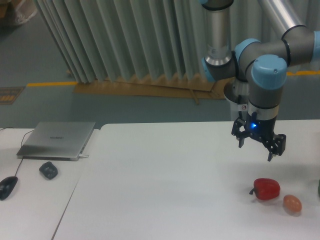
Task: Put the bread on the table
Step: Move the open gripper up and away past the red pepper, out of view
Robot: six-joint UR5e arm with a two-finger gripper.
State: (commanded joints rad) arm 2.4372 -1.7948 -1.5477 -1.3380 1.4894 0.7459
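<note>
The bread does not show in this view; it is hidden or out of frame. My gripper (256,150) hangs above the right part of the large white table (165,185). Its fingers are spread apart with nothing between them. It is above and slightly left of a glossy red bell pepper (266,189) lying on the table.
A smooth pinkish-orange oval (292,203) lies right of the pepper. A dark object (318,187) is cut off by the right edge. On the narrower desk at left are a closed laptop (57,140), a mouse (7,187) and a small dark object (48,170).
</note>
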